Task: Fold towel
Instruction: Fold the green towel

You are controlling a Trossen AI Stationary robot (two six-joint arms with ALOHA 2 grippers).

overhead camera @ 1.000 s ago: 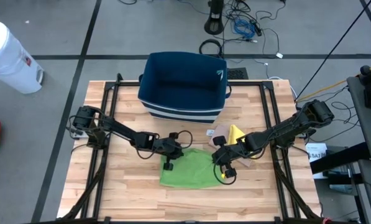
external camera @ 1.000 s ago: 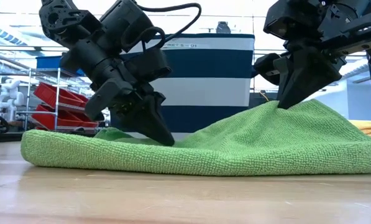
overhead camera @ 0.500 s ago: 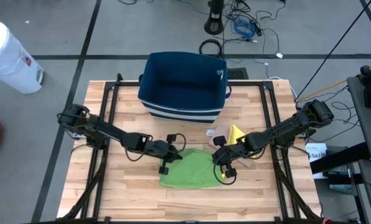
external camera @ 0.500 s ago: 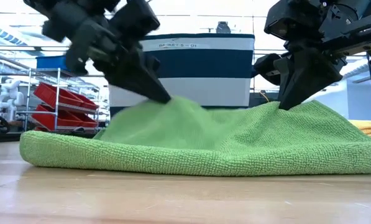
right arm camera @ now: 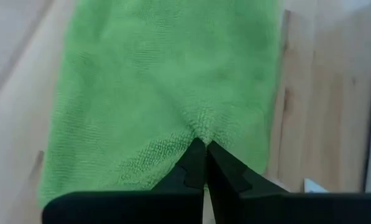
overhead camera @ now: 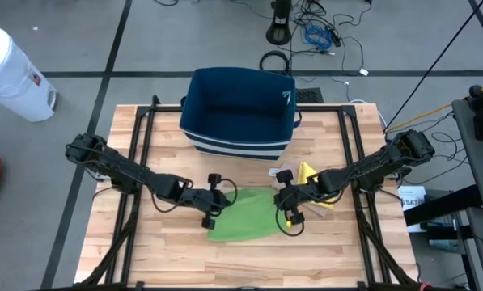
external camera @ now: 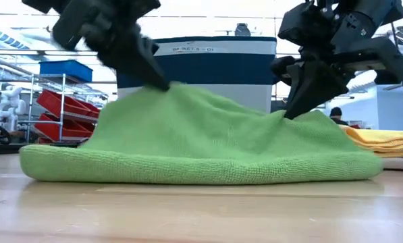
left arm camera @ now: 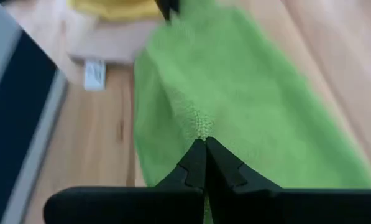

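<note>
A green towel point(overhead camera: 245, 220) lies bunched on the wooden table, its lower folds point(external camera: 187, 165) resting on the boards. My left gripper point(overhead camera: 211, 212) is shut on the towel's left part and holds it up in a peak point(external camera: 171, 91). My right gripper point(overhead camera: 290, 212) is shut on the towel's right part point(external camera: 289, 116), lower than the left one. Between the two grippers the cloth sags in a slope. My left gripper pinches a small pucker of the towel's cloth point(left arm camera: 201, 129) between its two fingertips, slanting down from the table's left. That part is raised above the table, and the cloth falls away from it. Whether it holds one layer or several does not show. My right gripper pinches a small pucker of the towel point(right arm camera: 201, 132) between its two fingertips, slanting down from the table's right. The pinched spot stands a little above the table, and the towel's rim below it lies on the boards.
A dark blue basket with white stripes point(overhead camera: 239, 109) stands at the table's far middle. A yellow cloth point(overhead camera: 307, 173) and a pale cloth point(overhead camera: 285, 171) lie behind my right gripper. A small white tag point(left arm camera: 94, 73) lies on the boards. Black frame rails point(overhead camera: 140, 145) run along both sides.
My left gripper has risen, drawing the towel's left part up from flat into a tall peak. The towel's right end has slid left along the table, uncovering more of the yellow cloth behind it. My right gripper has shifted slightly left and toward the basket.
</note>
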